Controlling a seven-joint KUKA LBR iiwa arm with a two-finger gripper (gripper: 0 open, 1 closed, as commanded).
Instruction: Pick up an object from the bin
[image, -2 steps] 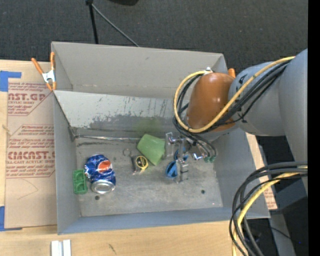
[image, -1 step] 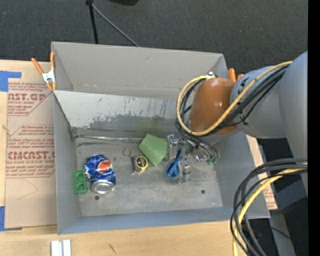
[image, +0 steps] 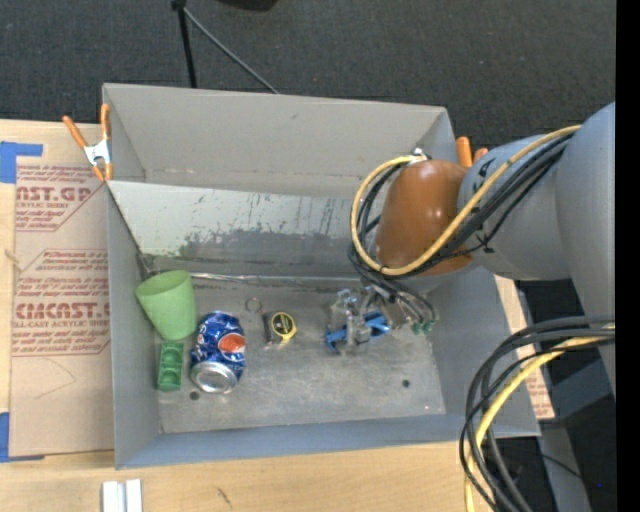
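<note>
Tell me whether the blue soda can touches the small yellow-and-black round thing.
Apart. The camera view shows a strip of bare bin floor between the blue soda can and the small yellow-and-black round thing on its right.

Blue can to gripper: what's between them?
In the camera view, one small yellow-and-black round thing lies between the blue can and the gripper.
</note>
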